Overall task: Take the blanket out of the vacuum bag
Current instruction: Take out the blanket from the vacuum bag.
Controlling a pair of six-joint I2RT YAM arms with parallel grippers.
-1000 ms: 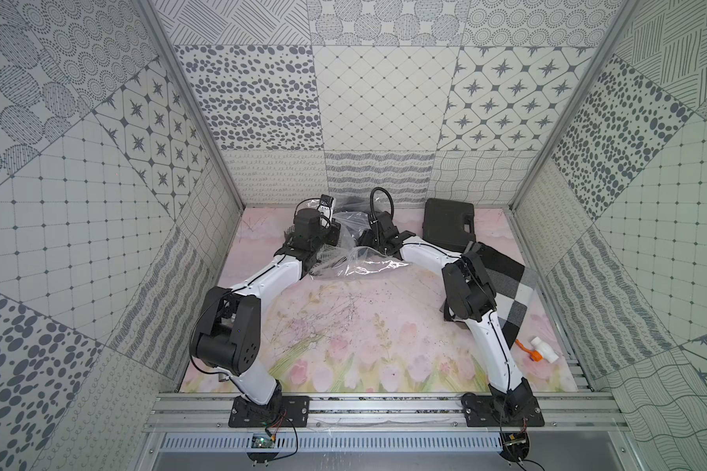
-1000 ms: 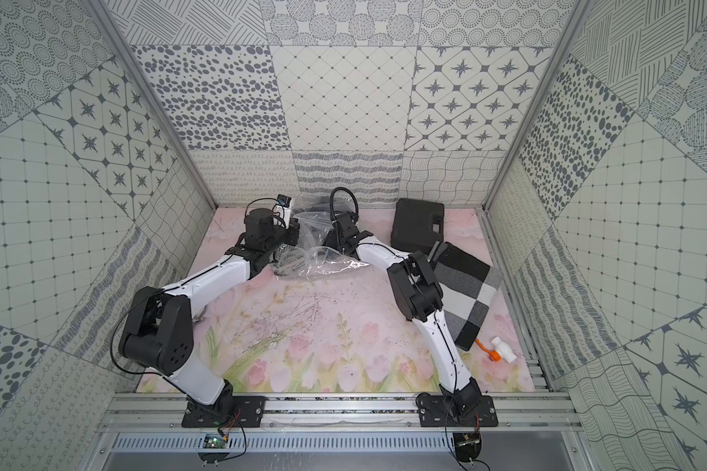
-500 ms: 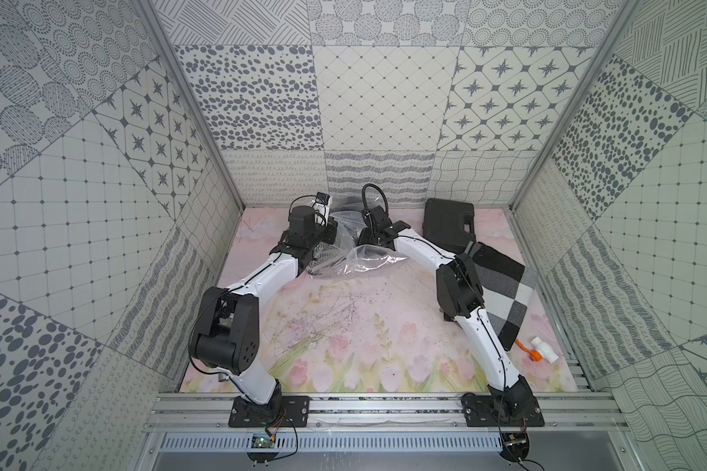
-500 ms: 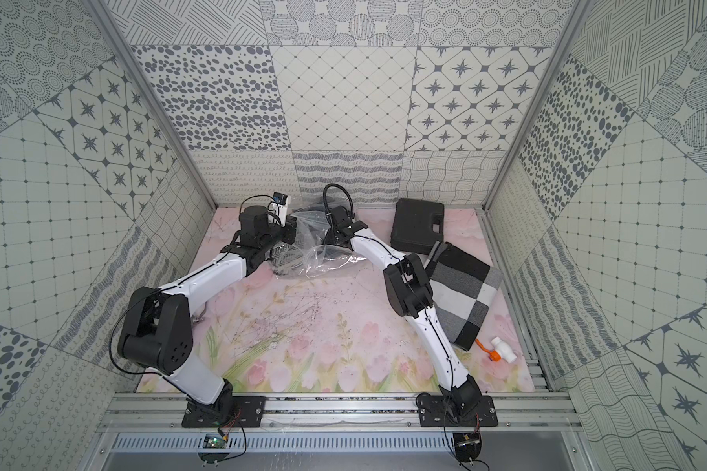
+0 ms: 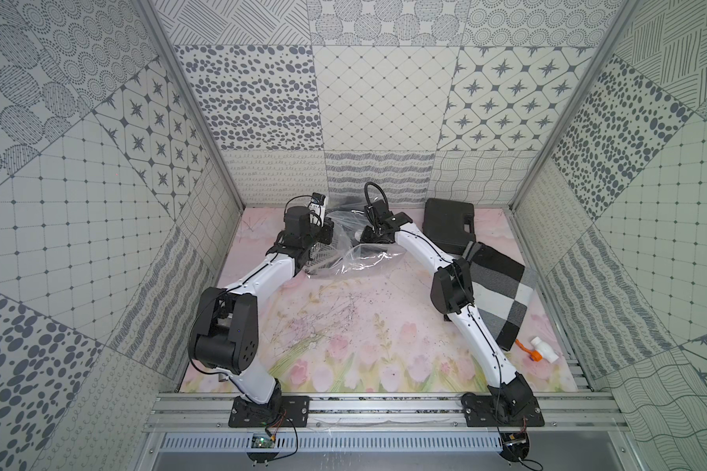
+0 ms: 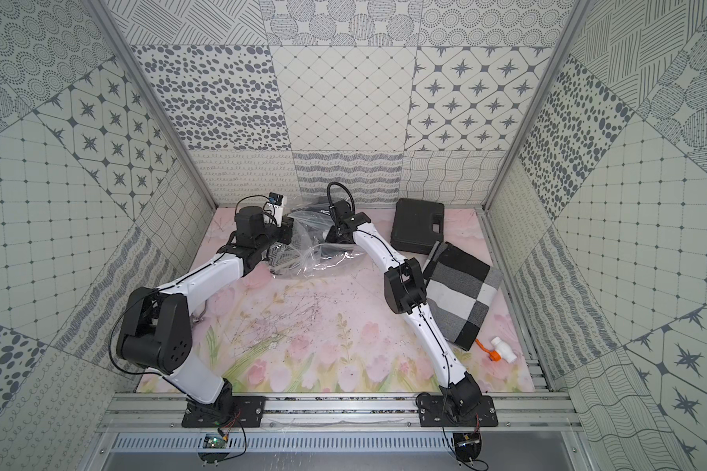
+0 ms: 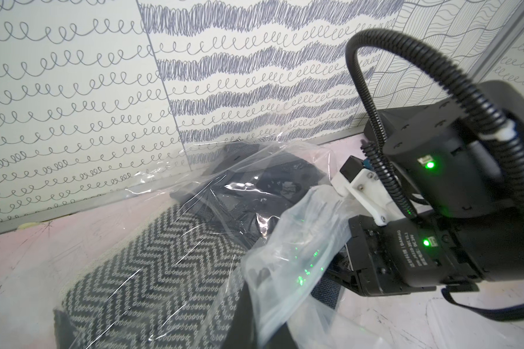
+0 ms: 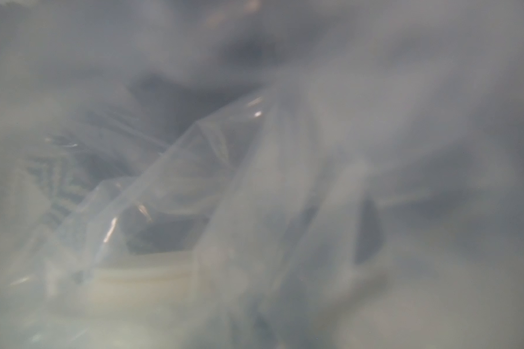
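Crinkly clear vacuum bag [image 5: 356,261], rumpled — herringbone blanket [image 7: 152,272] inside

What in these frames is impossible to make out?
- Right gripper: jaws covered by the crinkly see-through plastic vacuum bag in the left wrist view; right wrist view fogged by plastic.
- Left gripper: fingertips hidden behind its own body in both top views.
- Grey herringbone blanket: far end lost under bag glare.

Bright, even light; blurry right-wrist view

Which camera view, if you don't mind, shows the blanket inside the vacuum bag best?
Left wrist view: the blanket lies close, herringbone weave sharp through the vacuum bag. Both top views show only a small patterned patch; the right wrist shows blurred plastic.
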